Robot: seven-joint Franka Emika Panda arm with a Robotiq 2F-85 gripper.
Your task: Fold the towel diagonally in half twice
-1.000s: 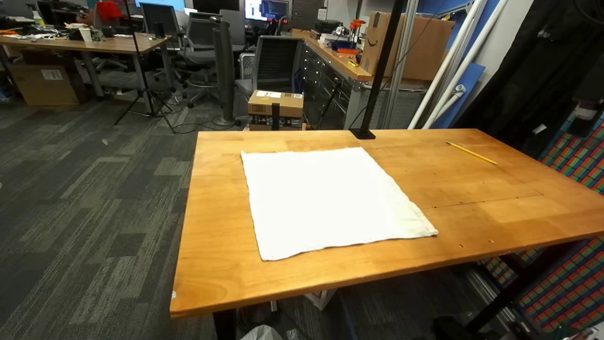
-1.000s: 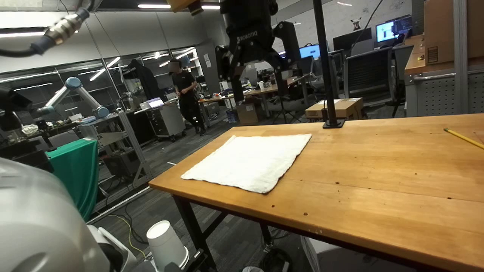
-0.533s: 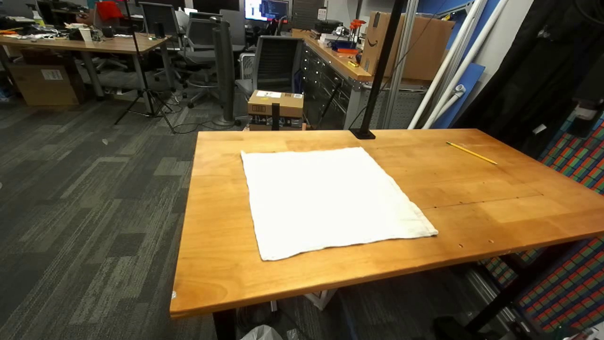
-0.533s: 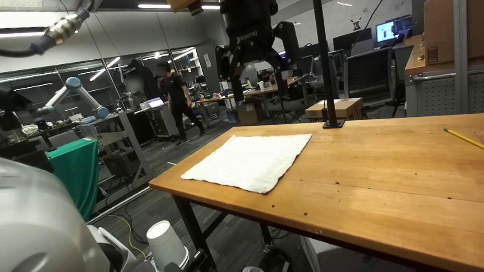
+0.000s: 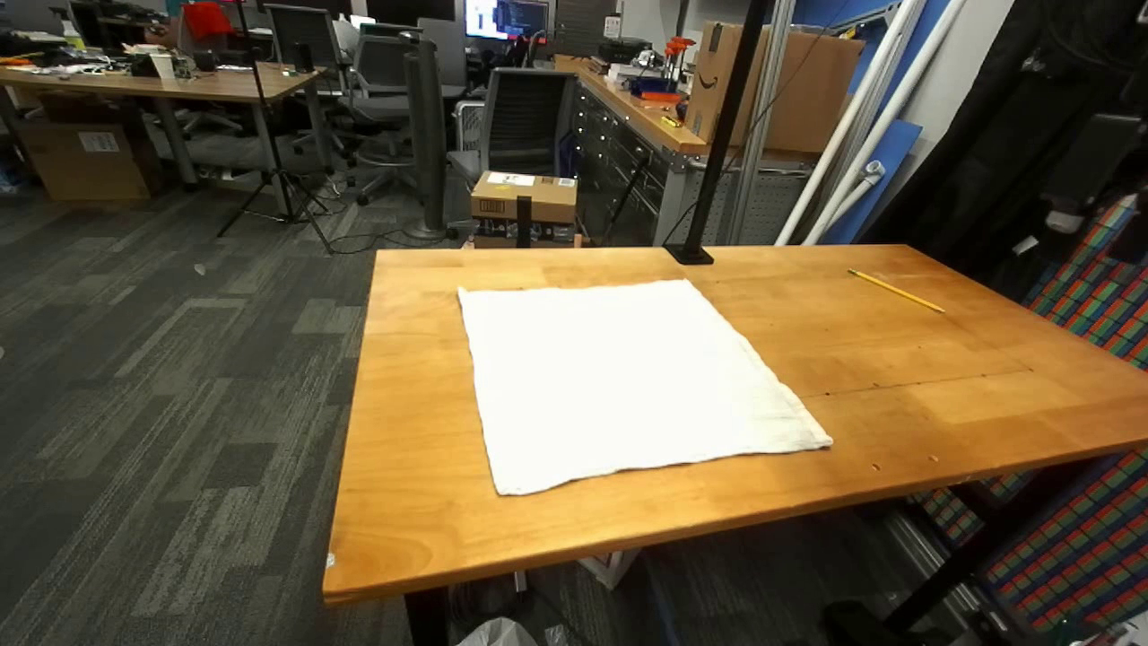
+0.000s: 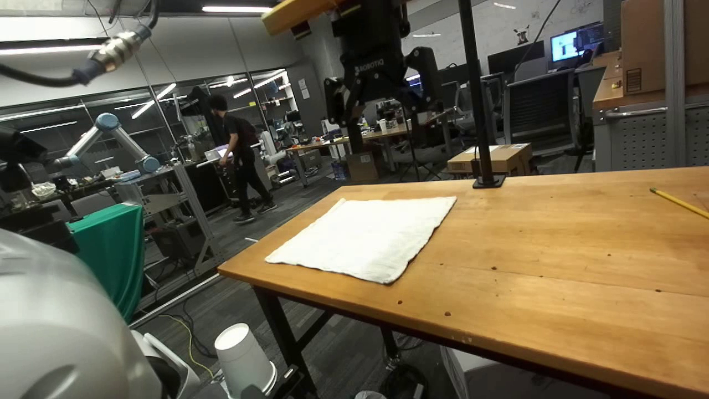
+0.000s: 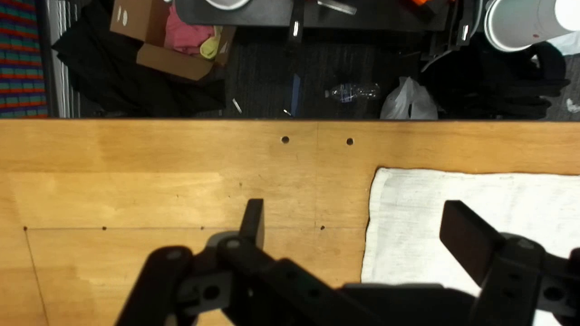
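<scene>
White towel (image 5: 628, 386) spread flat on wooden bench (image 5: 413, 538); yellow pencil (image 5: 897, 291) lying well apart; black post (image 5: 724, 135) at bench's far edge.

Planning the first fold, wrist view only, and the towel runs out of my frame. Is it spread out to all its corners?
Observer: Yes, unfolded: all four corners of the towel show in both exterior views.
Operator: Are we touching it?
Observer: No, in an exterior view the pincer hangs well above the table.
Operator: Anything else lying there?
Observer: Yes, a yellow pencil, apart from the towel.
</scene>
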